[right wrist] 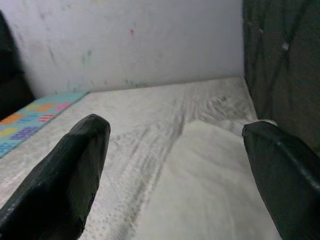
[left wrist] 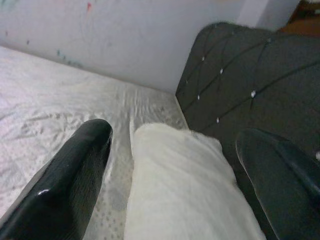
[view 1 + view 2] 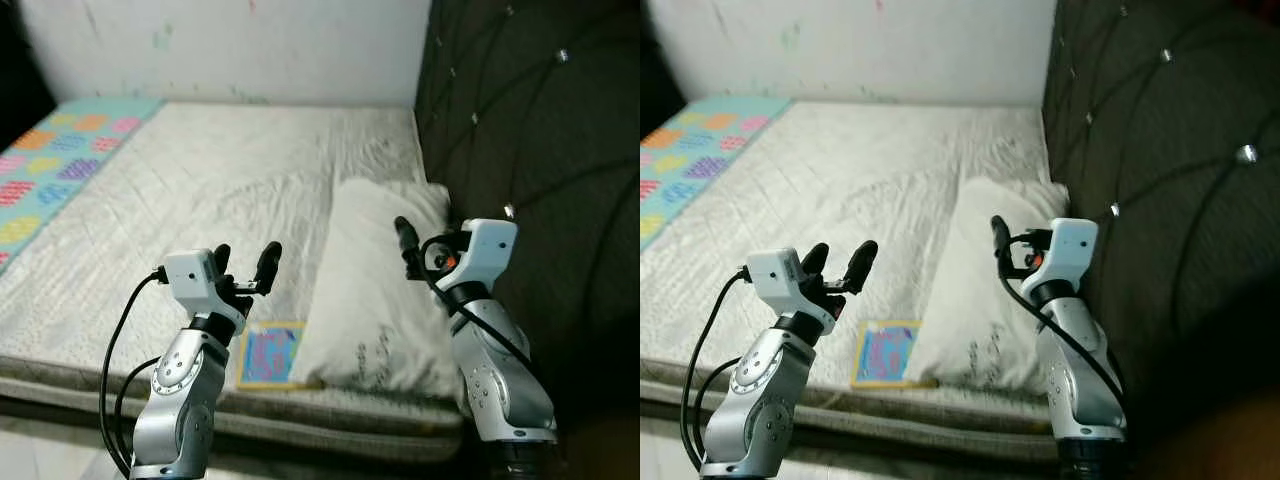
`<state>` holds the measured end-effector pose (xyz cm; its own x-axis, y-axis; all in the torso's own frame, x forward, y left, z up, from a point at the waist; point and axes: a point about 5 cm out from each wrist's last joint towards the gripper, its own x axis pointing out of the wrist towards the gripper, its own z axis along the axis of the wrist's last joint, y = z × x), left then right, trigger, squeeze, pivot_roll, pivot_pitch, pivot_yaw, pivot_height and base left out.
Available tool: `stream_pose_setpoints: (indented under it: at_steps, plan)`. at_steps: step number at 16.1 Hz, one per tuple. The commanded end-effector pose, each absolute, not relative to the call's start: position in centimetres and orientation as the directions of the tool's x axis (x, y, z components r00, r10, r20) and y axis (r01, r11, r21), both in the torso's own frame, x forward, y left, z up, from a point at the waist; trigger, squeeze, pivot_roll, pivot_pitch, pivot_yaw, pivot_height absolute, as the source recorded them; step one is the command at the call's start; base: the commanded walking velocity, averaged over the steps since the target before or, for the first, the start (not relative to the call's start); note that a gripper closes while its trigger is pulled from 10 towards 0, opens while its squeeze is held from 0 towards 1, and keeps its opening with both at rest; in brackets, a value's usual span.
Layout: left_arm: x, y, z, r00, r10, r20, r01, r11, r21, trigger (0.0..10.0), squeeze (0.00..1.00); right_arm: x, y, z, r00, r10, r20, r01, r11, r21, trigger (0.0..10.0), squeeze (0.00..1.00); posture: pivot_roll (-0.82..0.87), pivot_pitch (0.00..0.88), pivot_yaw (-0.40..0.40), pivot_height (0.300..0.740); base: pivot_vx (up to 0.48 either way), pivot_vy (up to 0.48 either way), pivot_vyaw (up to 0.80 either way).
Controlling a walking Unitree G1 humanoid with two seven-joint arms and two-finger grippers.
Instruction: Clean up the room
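Two grippers: both are raised over the near edge of the bed point(image 3: 200, 180), holding nothing.
Left eye view: my left gripper point(image 3: 245, 268) has its fingers apart, well above the sheet, near the small colourful booklet point(image 3: 270, 353). The white pillow point(image 3: 375, 290) lies at the right, against the dark headboard point(image 3: 540, 130).
Right eye view: my right gripper point(image 3: 1002, 245) hangs over the pillow; from here I see one finger, the spread is not clear.
Left wrist view: fingers point(image 2: 65, 185) are wide apart, with the pillow between them but farther away.
Right wrist view: fingers point(image 1: 65, 175) are wide apart too, the pillow below them.
Risk: the pillow is soft, so I think a pinch may catch only the cover and let it slip; the flat booklet may slide off the near edge if I push it.
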<state>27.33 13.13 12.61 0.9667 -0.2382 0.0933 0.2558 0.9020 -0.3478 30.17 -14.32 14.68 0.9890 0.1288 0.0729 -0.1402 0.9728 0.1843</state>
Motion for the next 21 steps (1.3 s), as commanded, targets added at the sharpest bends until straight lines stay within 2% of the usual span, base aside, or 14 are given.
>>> stream_pose_setpoints:
  at_steps: [1,7,13,19,21]
  plan:
    - [27.31,13.06,13.17,0.961,-0.249,0.120,0.276,0.900,-0.338,10.0,0.00,30.32,-14.21,14.82,0.988,0.133,0.078,-0.146,0.972,0.184,10.0,0.00,-0.21,0.000,0.062,0.740,0.405,0.000,0.00]
    - [27.24,12.98,13.06,0.961,-0.251,0.114,0.275,0.897,-0.345,10.0,0.00,30.34,-14.26,14.74,0.988,0.135,0.072,-0.146,0.973,0.180,10.0,0.00,-0.22,0.000,0.058,0.740,0.330,0.000,0.00]
    - [27.16,13.16,12.93,0.966,-0.235,0.105,0.257,0.898,-0.357,10.0,0.00,30.12,-14.40,14.47,0.989,0.130,0.065,-0.139,0.974,0.179,10.0,0.00,-0.21,0.009,0.057,0.740,0.000,0.000,-0.09]
    - [27.03,13.26,12.79,0.974,-0.209,0.088,0.227,0.903,-0.365,10.0,0.00,30.22,-14.41,14.42,0.990,0.130,0.060,-0.139,0.974,0.179,10.0,0.00,-0.21,0.016,0.052,0.740,0.000,0.000,-0.75]
    - [27.03,13.25,12.63,0.977,-0.200,0.076,0.214,0.906,-0.364,10.0,0.00,30.20,-14.37,14.50,0.989,0.135,0.065,-0.145,0.974,0.173,10.0,0.00,-0.21,0.020,0.052,0.740,0.000,0.000,-0.26]
